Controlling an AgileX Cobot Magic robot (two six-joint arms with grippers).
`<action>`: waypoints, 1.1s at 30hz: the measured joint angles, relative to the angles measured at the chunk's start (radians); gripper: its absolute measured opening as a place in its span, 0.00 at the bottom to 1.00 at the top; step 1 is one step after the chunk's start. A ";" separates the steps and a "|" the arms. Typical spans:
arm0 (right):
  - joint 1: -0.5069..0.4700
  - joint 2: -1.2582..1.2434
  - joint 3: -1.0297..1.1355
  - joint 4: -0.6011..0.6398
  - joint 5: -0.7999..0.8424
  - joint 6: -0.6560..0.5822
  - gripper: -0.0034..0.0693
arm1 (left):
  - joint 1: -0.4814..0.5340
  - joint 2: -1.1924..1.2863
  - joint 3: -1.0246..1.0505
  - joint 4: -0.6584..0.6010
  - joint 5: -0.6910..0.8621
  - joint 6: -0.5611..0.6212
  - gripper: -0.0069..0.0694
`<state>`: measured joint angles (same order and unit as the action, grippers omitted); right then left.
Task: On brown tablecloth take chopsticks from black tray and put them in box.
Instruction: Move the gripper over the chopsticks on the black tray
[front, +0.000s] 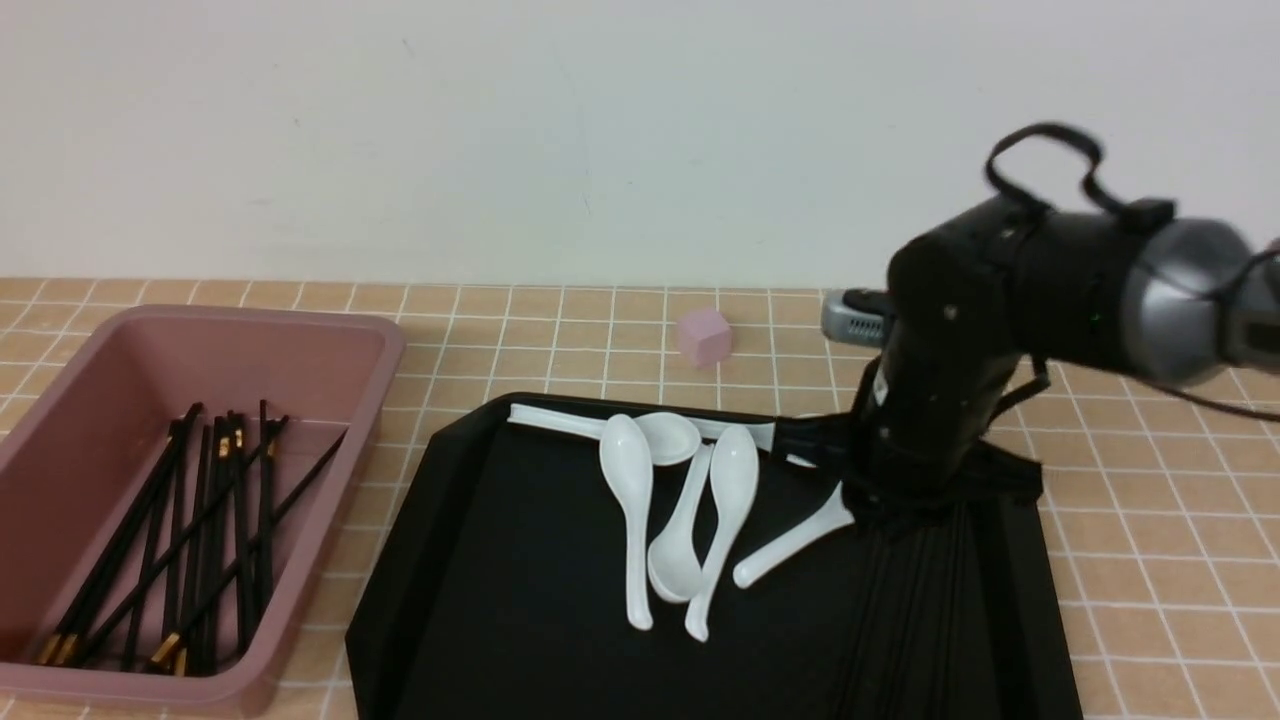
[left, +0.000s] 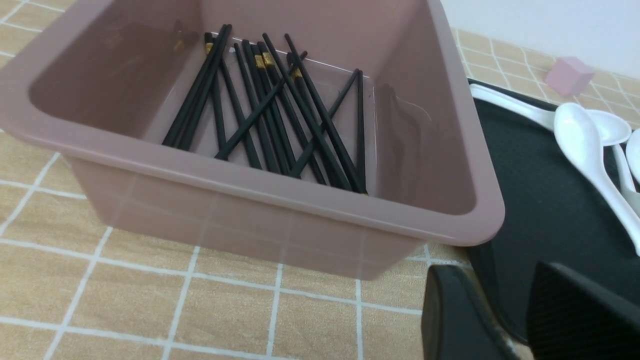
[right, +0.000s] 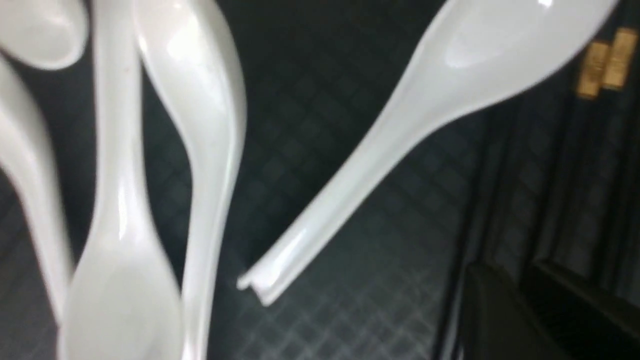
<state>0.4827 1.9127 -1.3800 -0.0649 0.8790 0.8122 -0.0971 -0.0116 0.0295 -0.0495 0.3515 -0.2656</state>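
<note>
The pink-mauve box (front: 80, 430) stands at the left on the brown tablecloth (front: 1150, 500) and holds several black chopsticks (front: 200, 540); the left wrist view shows them too (left: 280, 115). More chopsticks (front: 905, 610) lie along the right side of the black tray (front: 520, 560). My right arm (front: 940, 400) reaches down over them and hides its own fingers. In the right wrist view my right gripper (right: 520, 280) is low over these chopsticks (right: 605, 60), dark and blurred. My left gripper (left: 500, 272) is open and empty beside the box's near corner.
Several white spoons (front: 690, 500) lie in the tray's middle, one close to my right gripper (right: 400, 125). A small pink cube (front: 704, 336) sits on the cloth behind the tray. A white wall bounds the far side.
</note>
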 joint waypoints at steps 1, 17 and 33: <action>0.000 0.008 0.000 0.000 -0.003 0.001 0.30 | 0.000 0.000 0.000 0.000 0.000 0.000 0.40; -0.020 0.105 -0.003 0.000 -0.052 0.043 0.43 | 0.000 0.000 0.000 0.000 0.000 0.000 0.40; -0.022 0.138 -0.015 -0.013 -0.041 0.061 0.43 | 0.000 0.000 0.000 0.000 0.000 0.000 0.40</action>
<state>0.4603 2.0506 -1.3946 -0.0778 0.8377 0.8730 -0.0971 -0.0116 0.0295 -0.0495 0.3515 -0.2656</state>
